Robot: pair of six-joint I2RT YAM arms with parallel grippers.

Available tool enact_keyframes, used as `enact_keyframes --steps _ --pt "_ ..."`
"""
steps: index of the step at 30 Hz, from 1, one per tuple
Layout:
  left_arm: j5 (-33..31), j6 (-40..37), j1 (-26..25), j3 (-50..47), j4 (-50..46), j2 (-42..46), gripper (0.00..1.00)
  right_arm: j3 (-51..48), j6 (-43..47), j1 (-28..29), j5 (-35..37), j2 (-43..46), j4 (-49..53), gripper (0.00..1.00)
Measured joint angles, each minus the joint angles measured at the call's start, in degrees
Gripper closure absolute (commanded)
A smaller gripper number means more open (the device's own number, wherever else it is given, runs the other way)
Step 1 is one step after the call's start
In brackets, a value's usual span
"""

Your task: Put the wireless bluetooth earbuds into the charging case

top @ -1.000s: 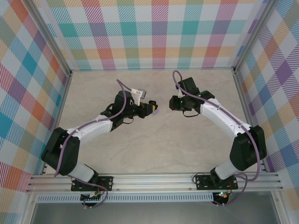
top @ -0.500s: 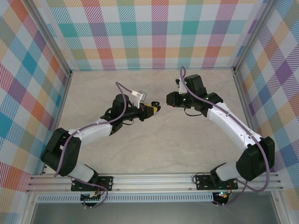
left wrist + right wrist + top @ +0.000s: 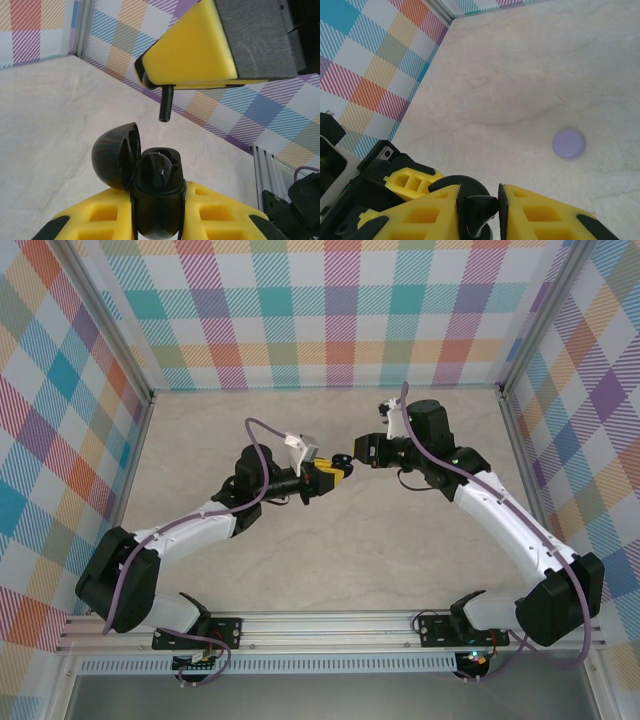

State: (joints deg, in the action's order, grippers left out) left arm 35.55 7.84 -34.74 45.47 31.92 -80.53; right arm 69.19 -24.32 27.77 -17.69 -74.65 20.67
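Observation:
My left gripper (image 3: 157, 202) is shut on a black charging case (image 3: 159, 200), held upright with its lid (image 3: 114, 156) swung open to the left. A glossy black bud seems to sit in one well (image 3: 156, 170). My right gripper (image 3: 479, 200) is shut on a black earbud (image 3: 481, 212). In the left wrist view that earbud's stem (image 3: 166, 102) hangs down from the right gripper's yellow fingers (image 3: 195, 50), a short way above the open case and apart from it. In the top view the two grippers (image 3: 332, 476) (image 3: 352, 458) meet above the table's middle.
A round lilac case (image 3: 568, 144) lies shut on the marble table (image 3: 520, 75), below my left gripper. Plaid walls (image 3: 340, 310) and aluminium rails (image 3: 520, 440) enclose the table on three sides.
My right gripper has moved left and closed up to the left gripper, bringing the earbud over the open case. The left arm has reached a little further forward with the case.

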Motion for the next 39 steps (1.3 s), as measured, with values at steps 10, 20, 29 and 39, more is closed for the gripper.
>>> enact_keyframes --steps 10,20,29,39 --pt "-0.2 -0.9 0.0 0.0 0.1 0.0 0.98 0.0 1.2 0.5 -1.1 0.2 -0.1 0.73" --pt "-1.1 -0.9 -0.1 0.5 -0.9 0.0 0.98 0.0 1.7 1.6 -1.5 0.2 -0.1 0.73" --pt "-2.2 -0.8 -0.1 1.3 -1.8 0.0 0.97 0.0 2.5 2.3 -1.9 0.2 -0.1 0.73" --pt "-2.1 -0.3 -0.1 1.3 -1.8 0.0 0.98 0.8 2.7 3.0 -1.9 -0.4 -0.1 0.73"
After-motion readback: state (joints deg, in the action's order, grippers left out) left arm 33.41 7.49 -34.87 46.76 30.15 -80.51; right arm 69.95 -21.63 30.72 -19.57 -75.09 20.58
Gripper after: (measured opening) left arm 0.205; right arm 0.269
